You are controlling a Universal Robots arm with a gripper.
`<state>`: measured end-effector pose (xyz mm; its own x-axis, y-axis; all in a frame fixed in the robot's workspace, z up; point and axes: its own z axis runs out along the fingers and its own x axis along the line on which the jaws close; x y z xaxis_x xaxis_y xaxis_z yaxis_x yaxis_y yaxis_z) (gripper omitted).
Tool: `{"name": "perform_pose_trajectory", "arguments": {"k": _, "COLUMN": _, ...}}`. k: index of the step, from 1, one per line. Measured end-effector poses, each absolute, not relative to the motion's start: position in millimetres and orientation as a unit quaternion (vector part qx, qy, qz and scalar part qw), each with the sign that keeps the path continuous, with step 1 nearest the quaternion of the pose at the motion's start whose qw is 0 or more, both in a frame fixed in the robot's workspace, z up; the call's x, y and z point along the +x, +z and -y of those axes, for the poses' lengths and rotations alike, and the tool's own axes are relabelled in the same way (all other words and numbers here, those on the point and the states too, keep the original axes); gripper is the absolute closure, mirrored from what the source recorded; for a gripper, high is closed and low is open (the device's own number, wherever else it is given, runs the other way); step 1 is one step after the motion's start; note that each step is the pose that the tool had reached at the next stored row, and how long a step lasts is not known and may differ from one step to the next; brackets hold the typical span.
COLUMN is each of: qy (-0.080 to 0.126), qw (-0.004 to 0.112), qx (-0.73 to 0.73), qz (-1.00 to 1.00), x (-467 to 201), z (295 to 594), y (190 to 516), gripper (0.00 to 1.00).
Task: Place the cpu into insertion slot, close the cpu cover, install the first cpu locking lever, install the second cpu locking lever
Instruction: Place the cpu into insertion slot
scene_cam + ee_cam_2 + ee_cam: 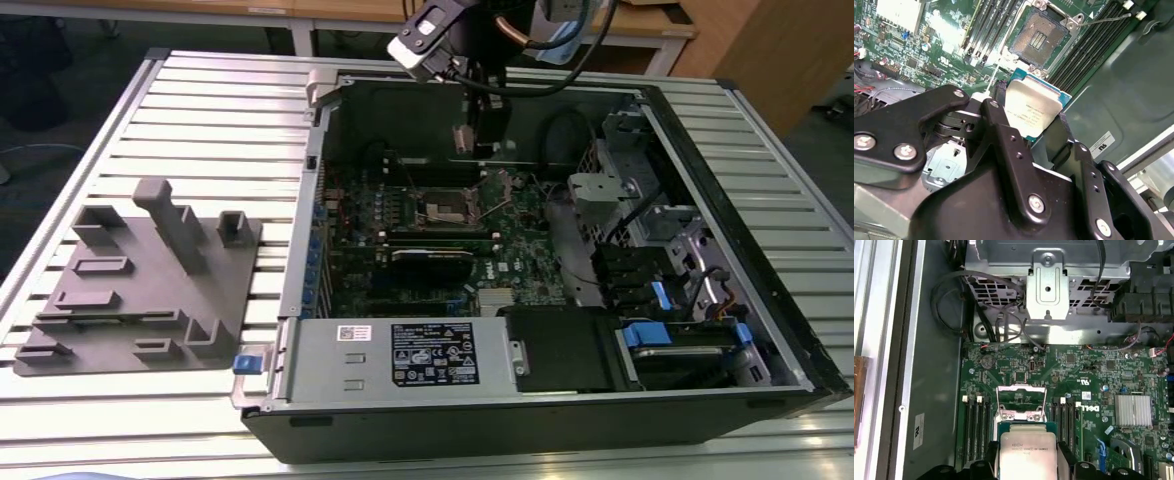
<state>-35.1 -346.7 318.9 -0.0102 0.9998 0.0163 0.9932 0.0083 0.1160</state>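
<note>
Black linkages of my end effector (1030, 119) sit closest in the second wrist view, and its two fingers (998, 107) are closed on opposite edges of the cpu (1026, 106). The chip's dull silver top faces both wrist cameras, with a green border showing at its edge; in the first wrist view the cpu (1027, 456) sits between the same fingers.

The cpu is held in the air, apart from the insertion slot (1038, 37), which lies uncovered with its dark centre exposed. The cpu cover (1021, 414) is lifted off the slot, and green board shows through its cut-out. One thin locking lever (1104, 19) is swung out to the side.

Long black memory slots (976, 430) flank the socket on the green circuit board (1079, 370), which also carries a finned silver heat sink (1132, 410).

From the exterior view, my end effector (478, 135) hangs inside the open computer case (787, 330), over the far part of the board and beyond the insertion slot (451, 205). The case lies on a slatted counter (200, 110), with a grey moulded fixture (134, 280) to the exterior view's left.
</note>
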Motion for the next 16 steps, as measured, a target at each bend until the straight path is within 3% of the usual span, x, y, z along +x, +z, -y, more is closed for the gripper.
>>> {"name": "perform_pose_trajectory", "arguments": {"k": 5, "qy": 0.046, "qw": 0.034, "qx": 0.703, "qz": -0.709, "x": -35.0, "z": 346.6, "y": 318.6, "gripper": 0.46}}
{"name": "perform_pose_trajectory", "arguments": {"k": 12, "qy": 0.027, "qw": 0.019, "qx": 0.704, "qz": -0.71, "x": -35.1, "z": 346.6, "y": 315.7, "gripper": 0.46}}
{"name": "perform_pose_trajectory", "arguments": {"k": 16, "qy": 0.026, "qw": 0.018, "qx": 0.704, "qz": -0.71, "x": -35.1, "z": 346.7, "y": 315.6, "gripper": 0.46}}
